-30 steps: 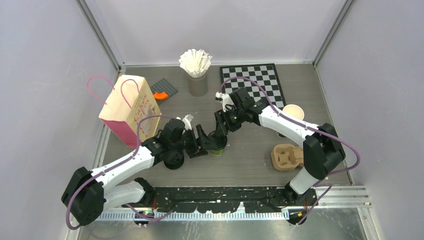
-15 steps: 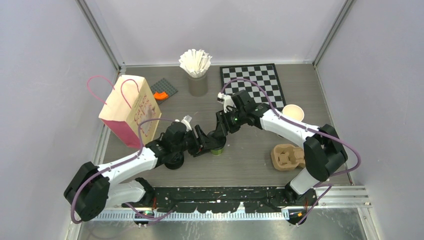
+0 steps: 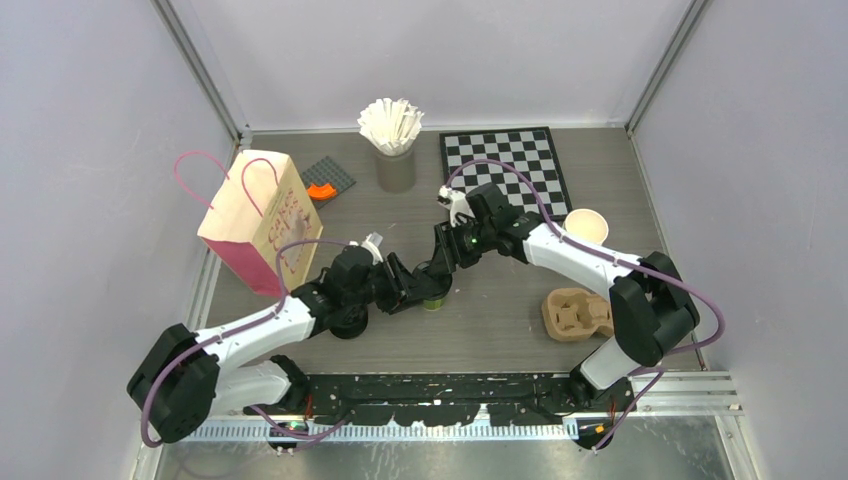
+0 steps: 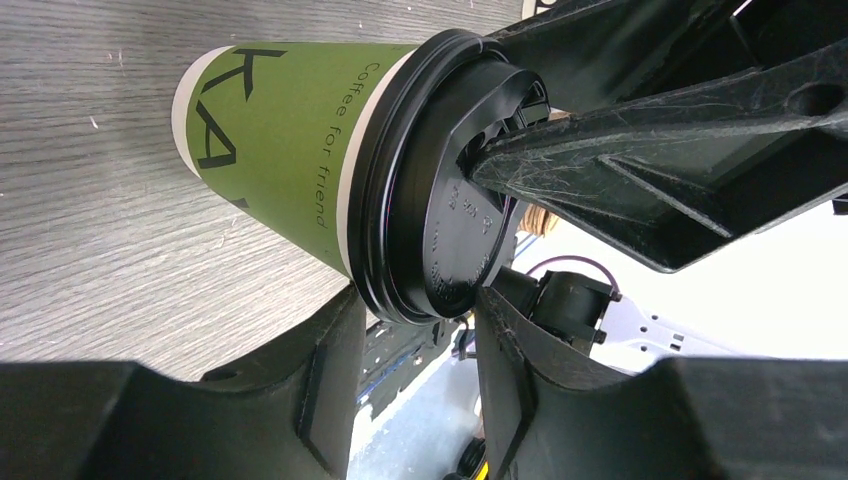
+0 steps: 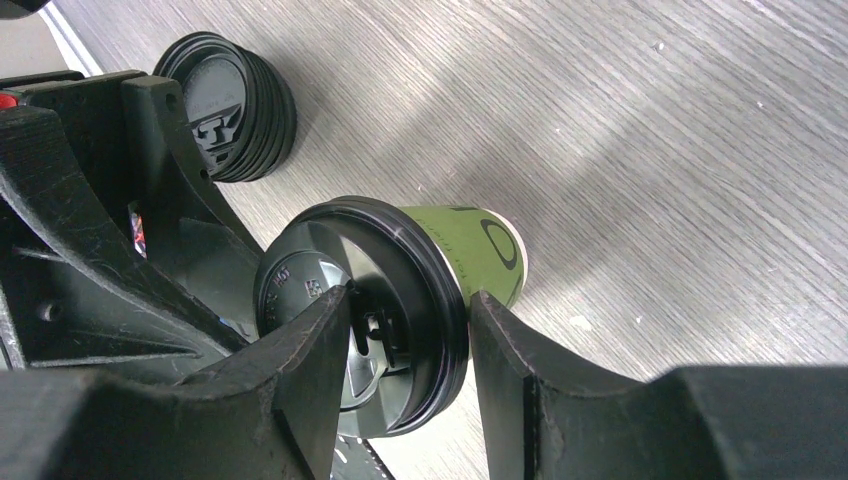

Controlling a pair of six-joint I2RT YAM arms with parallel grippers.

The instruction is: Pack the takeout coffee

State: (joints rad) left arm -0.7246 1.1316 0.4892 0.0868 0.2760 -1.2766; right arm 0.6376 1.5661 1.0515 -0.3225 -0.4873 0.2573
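The takeout coffee [image 3: 436, 300] is a green paper cup [image 4: 280, 130] with a black lid [image 4: 440, 200], standing on the table between both arms. My left gripper [image 4: 415, 310] reaches it from the left [image 3: 413, 287]. Its two fingers straddle the lid's rim and touch it on both sides. My right gripper [image 5: 410, 330] comes from above right [image 3: 441, 271]. One of its fingers lies on the lid [image 5: 300, 285] and the other presses the rim beside the green wall [image 5: 475, 245]. In the left wrist view a right finger [image 4: 620, 150] rests on the lid.
A cream paper bag [image 3: 255, 215] with pink handles stands at the left. A brown cup carrier [image 3: 575, 312] and an open white cup [image 3: 586, 226] sit at the right. A stack of black lids [image 5: 235, 110] lies near the cup. A chessboard [image 3: 505, 165] and a stirrer holder [image 3: 395, 140] are behind.
My left gripper slid right onto the cup's lid and its jaws narrowed around the rim. My right gripper narrowed slightly and stayed on the lid.
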